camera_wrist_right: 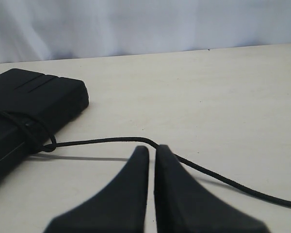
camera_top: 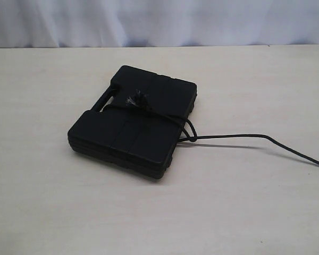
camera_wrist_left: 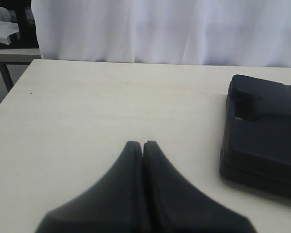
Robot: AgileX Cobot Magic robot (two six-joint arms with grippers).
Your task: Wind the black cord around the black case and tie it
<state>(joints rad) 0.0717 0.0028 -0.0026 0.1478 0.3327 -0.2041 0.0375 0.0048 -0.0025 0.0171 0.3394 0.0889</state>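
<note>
The black case (camera_top: 133, 127) lies flat on the table. The black cord (camera_top: 239, 136) runs over its top and around its right edge, where it loops at the corner (camera_top: 190, 135); its frayed tuft (camera_top: 135, 100) rests on the lid. The cord's free length trails right across the table. Neither gripper shows in the exterior view. My left gripper (camera_wrist_left: 143, 144) is shut and empty, with the case (camera_wrist_left: 262, 141) off to its side. My right gripper (camera_wrist_right: 152, 148) is shut to a thin slit with nothing in it. The cord (camera_wrist_right: 102, 141) lies on the table just beyond its tips, leading to the case (camera_wrist_right: 34, 97).
The pale wooden table (camera_top: 53, 202) stretches around the case. A white curtain (camera_top: 159, 21) hangs behind its far edge. In the left wrist view the table's edge (camera_wrist_left: 12, 92) shows, with a darker stand (camera_wrist_left: 5, 56) beyond it.
</note>
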